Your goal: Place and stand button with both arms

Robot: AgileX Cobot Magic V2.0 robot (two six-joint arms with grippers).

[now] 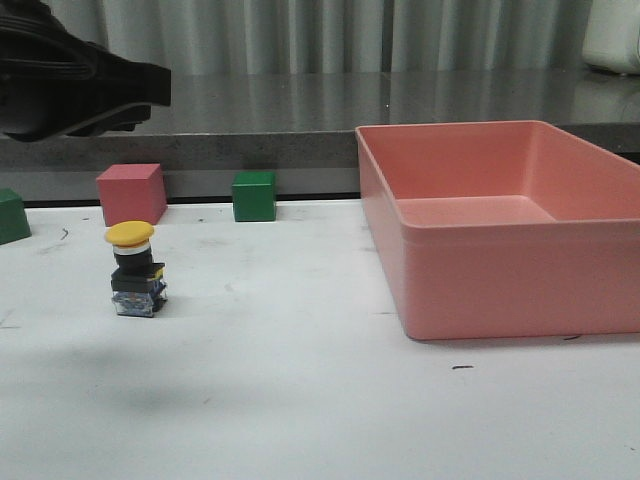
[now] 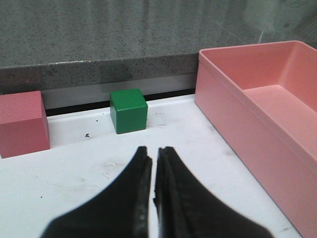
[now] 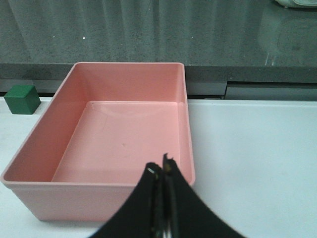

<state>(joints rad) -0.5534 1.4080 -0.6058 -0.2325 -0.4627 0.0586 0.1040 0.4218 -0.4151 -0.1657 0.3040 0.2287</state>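
The button (image 1: 135, 270) stands upright on the white table at the left, yellow cap up, black base with bluish contacts down. Nothing touches it. My left arm (image 1: 70, 85) shows as a black bulk at the top left, above and behind the button. In the left wrist view my left gripper (image 2: 152, 151) is shut and empty, with only a thin slit between the fingers; the button is out of that view. My right gripper (image 3: 161, 166) is shut and empty above the near wall of the pink bin (image 3: 94, 186). It does not show in the front view.
A large empty pink bin (image 1: 480, 280) fills the right of the table. A pink cube (image 1: 131, 193) and a green cube (image 1: 254, 196) stand by the back edge, with another green block (image 1: 12, 216) at the far left. A grey ledge runs behind.
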